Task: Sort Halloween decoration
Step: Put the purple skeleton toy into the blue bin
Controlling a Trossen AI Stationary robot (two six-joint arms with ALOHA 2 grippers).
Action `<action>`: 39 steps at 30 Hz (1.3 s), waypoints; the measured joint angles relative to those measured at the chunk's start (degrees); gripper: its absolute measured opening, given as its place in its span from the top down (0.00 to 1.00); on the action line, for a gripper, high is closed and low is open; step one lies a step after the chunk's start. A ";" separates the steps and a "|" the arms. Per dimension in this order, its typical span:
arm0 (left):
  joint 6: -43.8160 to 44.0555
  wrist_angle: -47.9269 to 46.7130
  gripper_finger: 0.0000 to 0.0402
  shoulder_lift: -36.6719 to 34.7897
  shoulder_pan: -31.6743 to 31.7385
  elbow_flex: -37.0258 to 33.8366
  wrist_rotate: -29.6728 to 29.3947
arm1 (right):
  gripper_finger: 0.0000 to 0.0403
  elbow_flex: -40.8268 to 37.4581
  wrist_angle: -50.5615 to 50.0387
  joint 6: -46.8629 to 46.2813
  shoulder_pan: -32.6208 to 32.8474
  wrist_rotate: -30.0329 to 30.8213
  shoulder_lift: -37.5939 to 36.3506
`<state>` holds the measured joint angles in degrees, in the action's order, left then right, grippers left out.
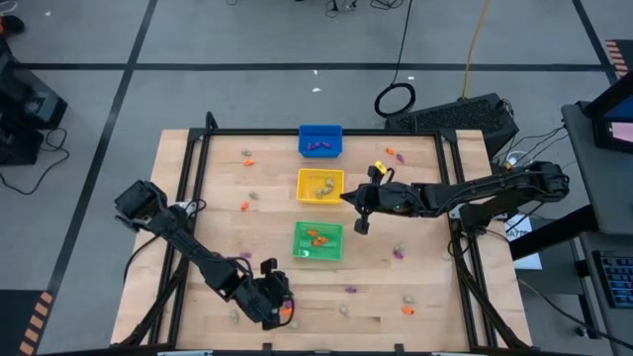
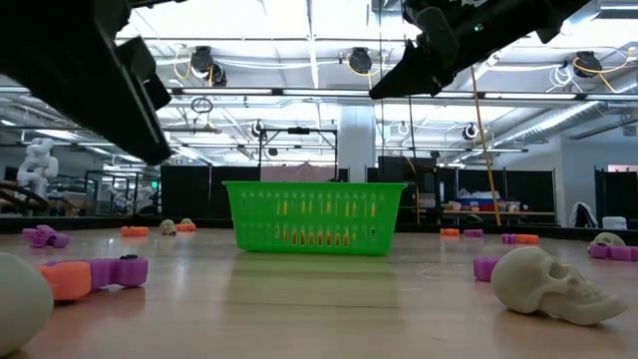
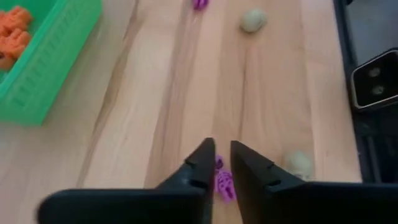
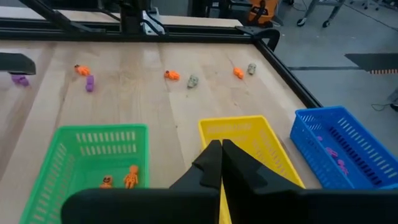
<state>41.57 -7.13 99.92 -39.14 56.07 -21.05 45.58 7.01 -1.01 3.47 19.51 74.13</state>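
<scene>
The Halloween decoration lies scattered over the wooden table: orange [image 1: 245, 206], purple [image 1: 400, 252] and pale skull [image 2: 553, 284] trinkets. Orange ones lie in the green bin [image 1: 318, 241] and purple ones in the blue bin [image 1: 320, 139]; the yellow bin [image 1: 320, 185] stands between the two. Near the table's near edge my left gripper [image 3: 222, 163] is low over the table, its fingers a narrow gap apart, with a purple trinket [image 3: 224, 185] showing in the gap. My right gripper [image 4: 221, 148] hovers shut, with nothing in it, over the yellow bin's near right corner. My left gripper slants down at the table with one fingertip [image 3: 202, 158] on each side of the purple trinket. The trinket lies on the table. I cannot tell whether the fingers touch it.
Two pale skulls [image 3: 252, 20] [image 3: 300, 163] lie close to my left gripper, and the table's dark frame rail [image 3: 373, 87] runs beside it. The three bins stand in a row down the table's middle. More trinkets [image 1: 406, 310] dot the near right.
</scene>
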 joint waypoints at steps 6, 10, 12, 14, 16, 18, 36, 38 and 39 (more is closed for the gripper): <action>0.09 0.65 0.69 1.25 -0.44 0.02 -0.30 | 1.00 0.00 0.01 0.03 1.78 -0.01 0.00; 0.11 0.66 0.64 3.67 -0.38 0.01 1.89 | 1.00 0.00 -0.02 0.15 2.78 1.90 0.00; 0.16 0.36 0.64 4.79 -0.43 -0.04 3.63 | 1.00 0.00 0.01 0.19 3.06 3.20 0.00; 0.21 0.61 0.64 5.60 -0.41 -0.04 4.56 | 1.00 0.00 -0.01 0.21 3.08 3.26 0.00; 0.58 0.46 0.64 6.20 -0.37 -0.04 4.87 | 1.00 0.01 0.00 0.19 3.08 3.27 0.01; 1.15 0.52 0.64 6.59 -0.37 -0.04 4.95 | 1.00 0.02 0.01 0.22 3.08 3.31 0.02; -3.07 -0.32 0.69 9.64 3.44 0.15 3.12 | 1.00 0.04 0.00 0.31 3.08 3.40 0.02; -3.36 -0.63 0.75 9.64 4.08 0.13 2.96 | 1.00 0.04 -0.01 0.29 3.08 3.39 0.02; -3.61 -0.70 0.79 9.64 4.41 0.10 3.12 | 1.00 0.04 -0.01 0.25 3.08 3.41 0.02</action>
<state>37.96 -7.84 109.56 -34.73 56.18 -17.93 45.63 7.01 -0.75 6.55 22.91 74.15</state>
